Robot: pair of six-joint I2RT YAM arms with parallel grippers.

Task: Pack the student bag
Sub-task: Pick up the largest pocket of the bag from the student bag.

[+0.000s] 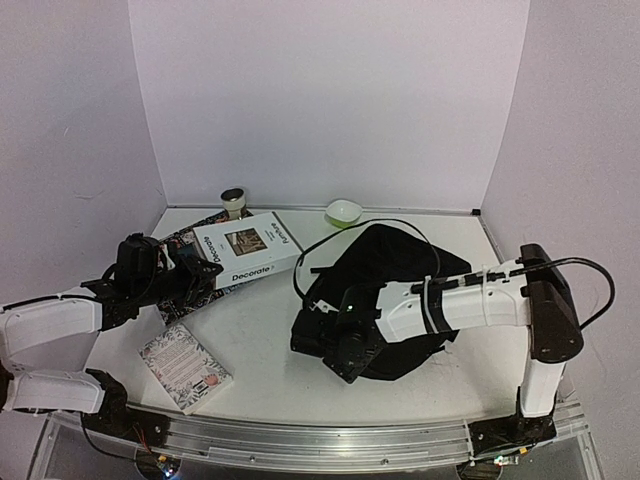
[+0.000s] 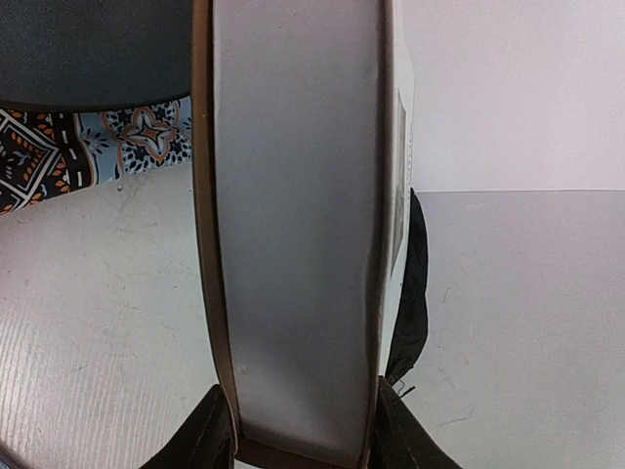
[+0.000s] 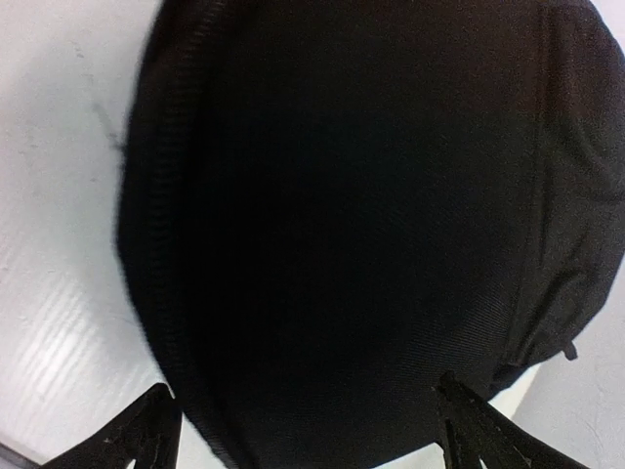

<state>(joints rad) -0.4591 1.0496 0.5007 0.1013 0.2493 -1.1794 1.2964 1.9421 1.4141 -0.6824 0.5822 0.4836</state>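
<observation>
Overhead we read "Decorate" on the book (image 1: 245, 252) our left gripper (image 2: 305, 435) pinches; both that view and the wrist view show our right gripper (image 3: 308, 425) spread over the student bag (image 3: 371, 195).

white link shells on the left arm (image 1: 50, 325) and right arm (image 1: 470, 300), black joints, loose black cables (image 1: 590, 275).

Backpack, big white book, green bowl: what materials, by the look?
Backpack: matte black woven fabric; fine weave and a ribbed zip line visible. Book: likely paper pages in a stiff card cover; pale edge between thin brownish boards. Bowl: probably plastic, smooth lime green; too small to be sure.
</observation>
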